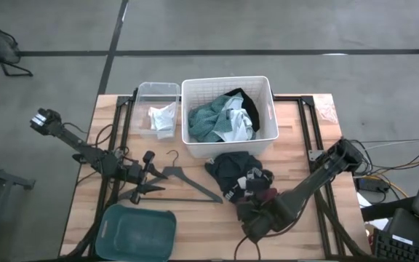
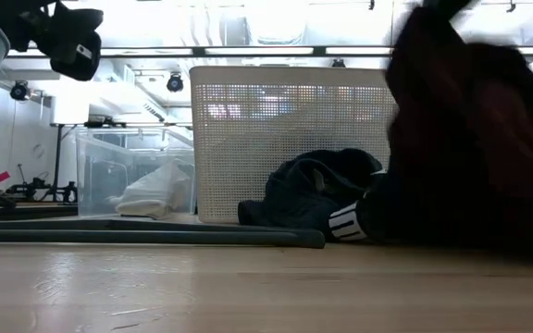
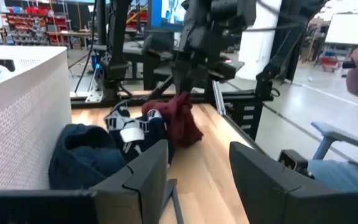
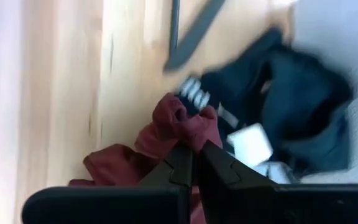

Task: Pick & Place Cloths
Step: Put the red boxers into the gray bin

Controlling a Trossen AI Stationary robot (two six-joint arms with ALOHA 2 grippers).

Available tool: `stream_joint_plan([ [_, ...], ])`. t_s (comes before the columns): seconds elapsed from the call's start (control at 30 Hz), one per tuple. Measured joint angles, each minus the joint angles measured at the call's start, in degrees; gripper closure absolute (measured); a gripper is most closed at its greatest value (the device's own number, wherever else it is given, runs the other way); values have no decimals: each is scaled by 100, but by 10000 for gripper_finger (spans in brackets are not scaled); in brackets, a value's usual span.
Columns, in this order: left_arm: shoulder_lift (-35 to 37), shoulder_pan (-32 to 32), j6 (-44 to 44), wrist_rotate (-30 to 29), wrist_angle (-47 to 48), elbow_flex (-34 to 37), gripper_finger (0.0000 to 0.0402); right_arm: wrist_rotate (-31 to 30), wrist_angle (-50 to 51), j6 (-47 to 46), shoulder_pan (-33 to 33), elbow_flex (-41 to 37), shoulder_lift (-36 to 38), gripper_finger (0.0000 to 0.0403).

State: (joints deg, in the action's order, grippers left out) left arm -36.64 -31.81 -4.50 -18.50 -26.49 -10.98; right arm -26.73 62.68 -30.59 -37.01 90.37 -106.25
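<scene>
The maroon cloth (image 4: 166,134) is located on the wooden table (image 1: 195,233), near its front edge and to the right of centre, touching the black cloth with white print (image 1: 233,169) that lies just in front of the white basket (image 1: 268,91). A fold of the maroon cloth is clamped between the closed fingers of the right gripper (image 4: 191,158), which is lowered over it.

The white perforated basket is positioned at the rear centre of the table. A teal-green cloth (image 1: 208,120), a white-grey cloth (image 1: 235,125) and a dark piece of fabric (image 1: 246,105) are contained in it, heaped together. A clear plastic bin (image 1: 157,89) is placed directly beside the basket on its left; a white-grey cloth (image 1: 162,118) is held in it. A teal tub (image 1: 137,231) is set at the front left of the table; nothing can be distinguished inside it.

A black clothes hanger (image 1: 188,185) is laid flat between the tub and the black cloth. The left gripper (image 1: 145,175) is positioned just beside the hanger's hook end, its fingers (image 3: 145,180) held apart with nothing between them.
</scene>
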Motion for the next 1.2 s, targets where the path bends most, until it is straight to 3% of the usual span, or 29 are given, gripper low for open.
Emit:
stream_joint_plan([
  [0.47, -550, 2, -23, -39, -672, -45, 223, -1407, -9, 1854, 289, 1997, 12, 394],
  [0.77, -1146, 2, 283, -118, -1035, -307, 223, -1384, -23, 2388, 809, 2694, 12, 394],
  [1.03, -2008, 5, 664, -1251, -1140, -1066, 222, -873, -234, 2663, 1126, 2681, 12, 394],
  [1.2, -2644, 14, 771, -1411, -935, -1680, 222, -722, -362, 2801, 1128, 2643, -38, 394],
])
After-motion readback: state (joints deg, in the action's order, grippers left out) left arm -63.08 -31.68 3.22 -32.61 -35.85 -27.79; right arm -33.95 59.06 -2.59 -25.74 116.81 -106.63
